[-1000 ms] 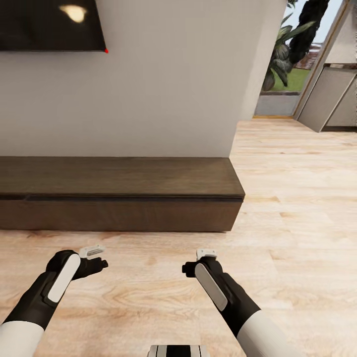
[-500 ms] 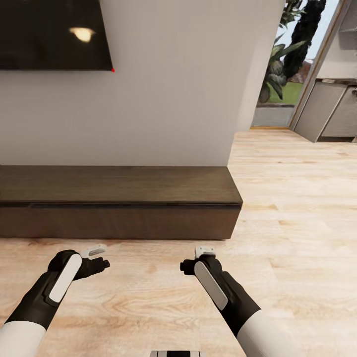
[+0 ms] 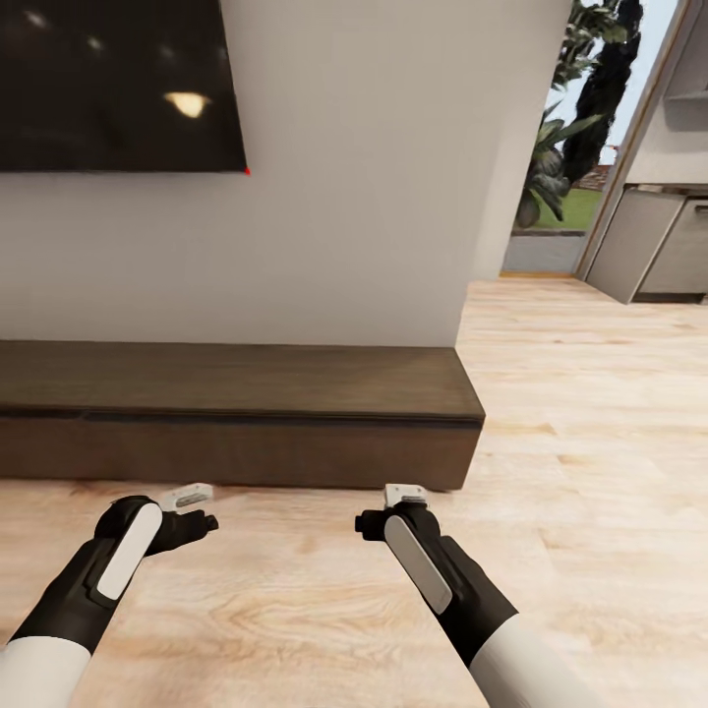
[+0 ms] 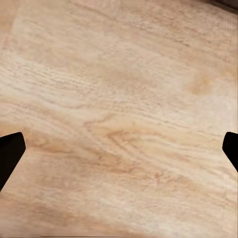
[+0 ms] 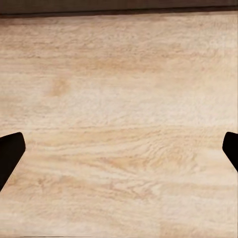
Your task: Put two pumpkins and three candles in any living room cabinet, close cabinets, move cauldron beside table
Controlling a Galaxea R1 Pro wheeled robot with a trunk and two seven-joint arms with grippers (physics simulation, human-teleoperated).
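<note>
The cabinet, a long low dark-brown unit, stands against the white wall with its flat fronts shut and its top bare. Both arms hang in front of it over the plank floor. My left gripper is a short way from the cabinet's base. My right gripper hovers near the cabinet's right end. In the left wrist view the gripper is open and holds nothing. The right wrist view shows that gripper open and holding nothing too, with the cabinet's foot as a dark strip. Pumpkins, candles, cauldron and table are out of view.
A black TV screen hangs on the wall above the cabinet. To the right, light wood floor runs back to a glass garden door with plants outside. Grey kitchen units stand at the far right.
The whole head view has shifted: the cabinet sits lower in the picture and more of the TV shows, so the camera moved. The arms hold the same pose.
</note>
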